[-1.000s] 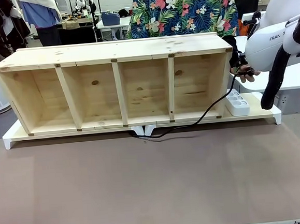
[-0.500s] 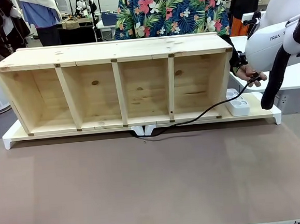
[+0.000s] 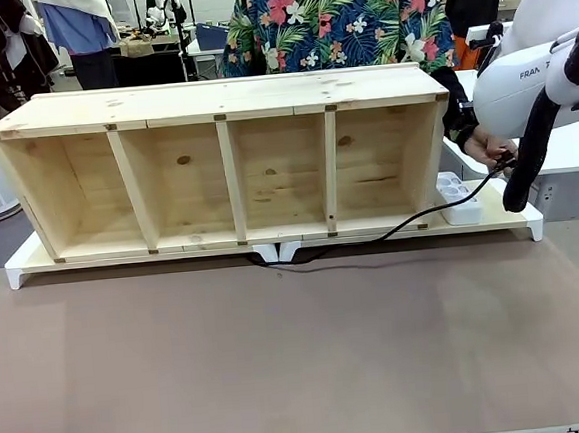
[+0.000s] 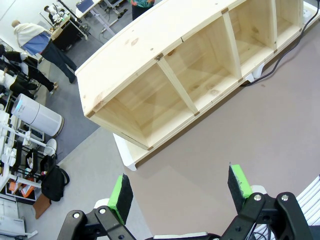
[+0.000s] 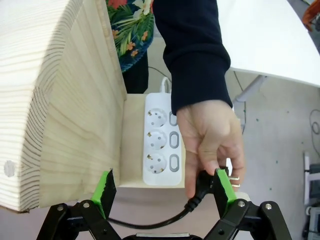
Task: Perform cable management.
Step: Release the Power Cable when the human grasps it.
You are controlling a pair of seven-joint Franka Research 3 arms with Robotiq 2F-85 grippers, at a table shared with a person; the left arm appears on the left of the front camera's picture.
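Front view: the thin black power cable [image 3: 391, 234] trails loose from under the pale wooden four-bay shelf [image 3: 225, 161] to the person's hand [image 3: 487, 147]; tidying looks barely begun.

Left wrist view: the left gripper [image 4: 181, 189] hangs released above the brown table [image 4: 240, 135].

Right wrist view: the right gripper [image 5: 162, 186] stands spread, grasping nothing, with the plug end beside one pad, near the white three-socket power strip [image 5: 162, 145].

This looks like a robotics lab or research workspace, not anyone's home. A white robot arm [image 3: 534, 77] with maker's lettering on its casing hangs over a plain brown counter [image 3: 300, 346], and a bare wooden shelf unit [image 3: 225, 161] sits on it like a test prop. Behind it, other people [image 3: 79, 32] stand around more tables [image 3: 171, 45] loaded with gear. From the left wrist view, the floor [image 4: 95, 145] is grey and open, with a white cylindrical appliance [image 4: 37, 116], a cluttered rack [image 4: 17, 165] and a black bag [image 4: 54, 182] along the edge.
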